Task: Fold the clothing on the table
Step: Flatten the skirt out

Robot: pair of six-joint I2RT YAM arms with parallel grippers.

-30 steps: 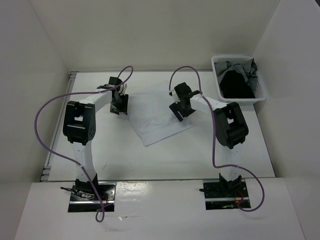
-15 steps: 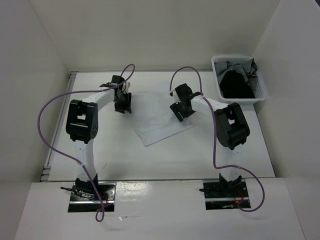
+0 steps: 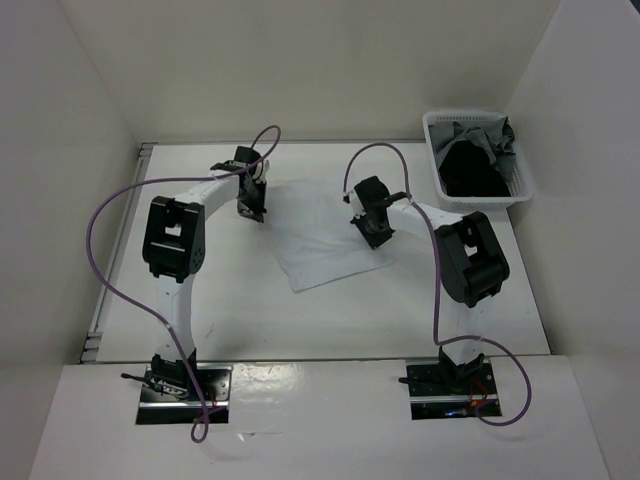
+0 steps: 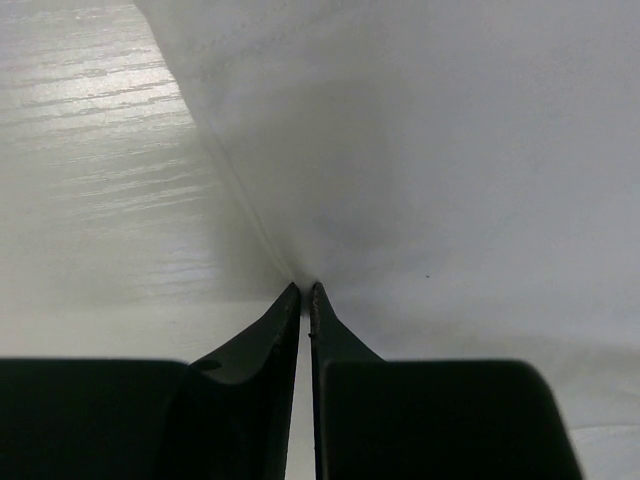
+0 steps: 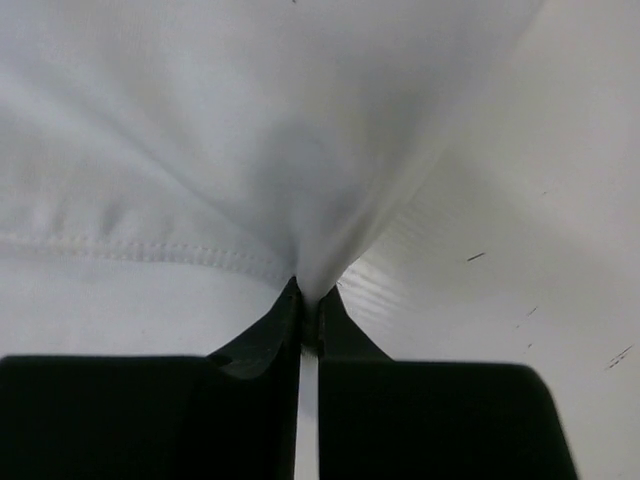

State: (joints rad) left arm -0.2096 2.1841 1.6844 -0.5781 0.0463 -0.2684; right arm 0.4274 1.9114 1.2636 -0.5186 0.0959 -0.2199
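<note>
The clothing (image 3: pixel 322 240) fans out on the table (image 3: pixel 230 295) just ahead of both fingertip pairs. Left gripper (image 4: pixel 306 291) and right gripper (image 5: pixel 309 292) each clench a cloth edge; a second ago both stood open.

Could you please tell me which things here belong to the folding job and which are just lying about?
Job: thin white fabric garment; flat white tabletop; left end effector and right end effector, both pinching its edges.
Lying about: white plastic basket; black garment and grey garment inside it.
</note>
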